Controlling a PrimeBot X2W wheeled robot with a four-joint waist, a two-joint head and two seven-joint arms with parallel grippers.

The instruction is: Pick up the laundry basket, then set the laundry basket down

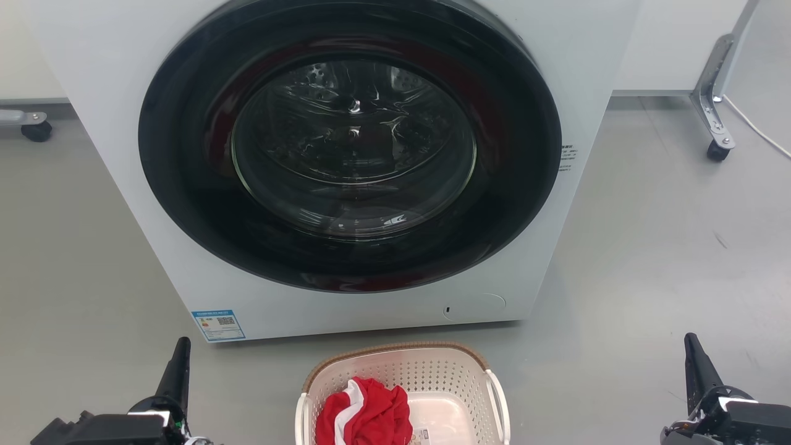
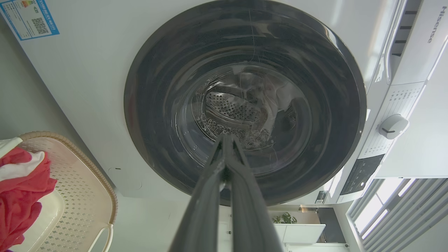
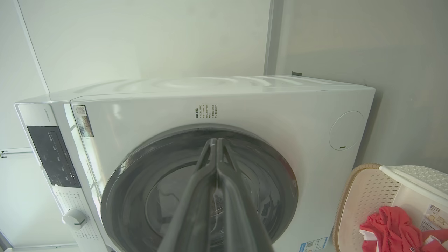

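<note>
Left end effector [image 1: 183, 343] and right end effector [image 1: 692, 343], both closed, flank laundry basket [image 1: 445, 371].

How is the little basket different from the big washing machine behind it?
The washing machine is far bigger than the laundry basket. The machine is smooth white with a dark round door, shut; the basket is cream, full of holes, open on top. The basket holds a red and white cloth; what the machine holds I cannot tell. Both stand on the grey floor.

right hand [image 3: 217, 140] closed | washer [image 3: 280, 105] ahead | laundry basket [image 3: 367, 196] lower right
</note>
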